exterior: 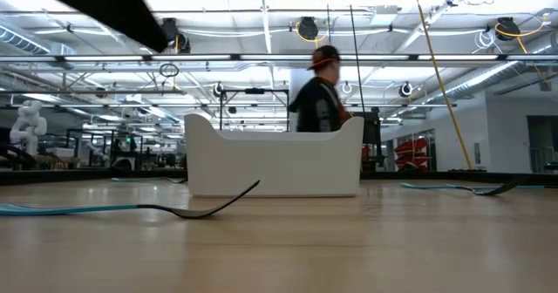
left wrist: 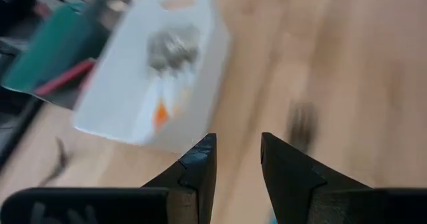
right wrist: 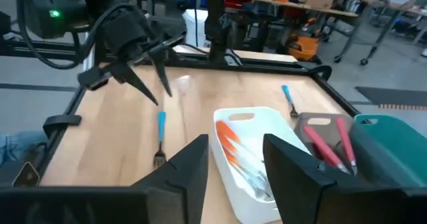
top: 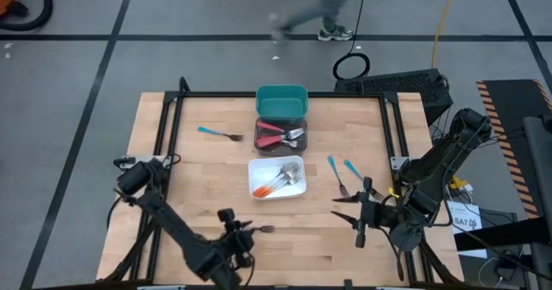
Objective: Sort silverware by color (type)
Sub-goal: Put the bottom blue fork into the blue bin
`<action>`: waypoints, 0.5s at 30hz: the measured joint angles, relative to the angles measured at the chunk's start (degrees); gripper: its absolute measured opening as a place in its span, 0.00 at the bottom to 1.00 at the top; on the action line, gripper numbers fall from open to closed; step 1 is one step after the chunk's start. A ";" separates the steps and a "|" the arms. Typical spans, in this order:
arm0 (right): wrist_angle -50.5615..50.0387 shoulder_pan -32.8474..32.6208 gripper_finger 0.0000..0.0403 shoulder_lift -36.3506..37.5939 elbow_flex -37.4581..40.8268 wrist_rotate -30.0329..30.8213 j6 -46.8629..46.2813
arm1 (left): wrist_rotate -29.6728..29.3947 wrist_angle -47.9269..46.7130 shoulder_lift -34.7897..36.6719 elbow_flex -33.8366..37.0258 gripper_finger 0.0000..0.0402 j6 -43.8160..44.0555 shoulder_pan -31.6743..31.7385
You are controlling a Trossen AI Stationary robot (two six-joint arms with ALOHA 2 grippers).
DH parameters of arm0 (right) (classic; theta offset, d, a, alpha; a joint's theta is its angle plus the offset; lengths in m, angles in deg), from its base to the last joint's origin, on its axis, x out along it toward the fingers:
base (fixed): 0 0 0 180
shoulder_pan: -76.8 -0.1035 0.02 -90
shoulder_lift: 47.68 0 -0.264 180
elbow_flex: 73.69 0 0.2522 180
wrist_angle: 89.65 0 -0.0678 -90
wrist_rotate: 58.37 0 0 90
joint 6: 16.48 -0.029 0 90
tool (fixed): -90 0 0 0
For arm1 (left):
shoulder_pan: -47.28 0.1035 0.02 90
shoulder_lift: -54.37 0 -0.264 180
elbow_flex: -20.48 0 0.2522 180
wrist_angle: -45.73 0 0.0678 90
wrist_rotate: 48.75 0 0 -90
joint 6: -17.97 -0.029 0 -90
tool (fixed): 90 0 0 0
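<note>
1. The left tool (top: pixel 244 238) hangs over the near edge of the desk (top: pixel 216 169), its fingers (left wrist: pixel 200 164) a little apart with nothing between them.
2. The right tool (top: pixel 360 211) sits over the desk's near right part, fingers (right wrist: pixel 193 161) spread and empty.
3. A white bin (top: pixel 277 177) stands mid-desk and holds orange forks (top: pixel 276 184), their metal heads toward its right end.
4. Just behind it, a dark bin (top: pixel 281 135) holds red forks (top: pixel 278 135); a teal bin (top: pixel 282 101) stands behind that, at the far edge.
5. Two blue forks (top: pixel 342 176) lie side by side on the bare wood right of the white bin, just beyond the right tool.
6. Another blue fork (top: pixel 219 134) lies alone on the far left, well apart from the bins.
7. One more fork (top: pixel 264 230) lies just beside the left tool; its handle is blue.
8. A person (exterior: pixel 321 92) shows beyond the desk's far side.
</note>
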 joint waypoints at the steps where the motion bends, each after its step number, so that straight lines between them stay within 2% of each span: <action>1: -0.05 0.01 0.35 0.00 0.00 -0.18 -0.27 | 1.15 0.03 0.00 0.01 0.29 0.02 -0.73; 6: -0.08 0.00 0.35 -0.06 0.00 -1.28 -1.24 | 4.20 -0.48 0.00 -0.19 0.29 -2.45 -2.41; 9: -0.04 0.02 0.35 -0.56 0.00 -1.28 -1.24 | 8.02 1.01 -0.09 -0.52 0.29 -1.69 -2.38; 12: -0.02 0.00 0.35 -1.22 0.00 -1.30 -1.24 | 9.44 0.63 -0.95 -0.51 0.29 -0.01 -1.64; 15: -0.04 0.00 0.35 -1.71 0.00 -1.32 -1.23 | 10.22 1.15 -0.94 0.94 0.29 -2.60 -0.76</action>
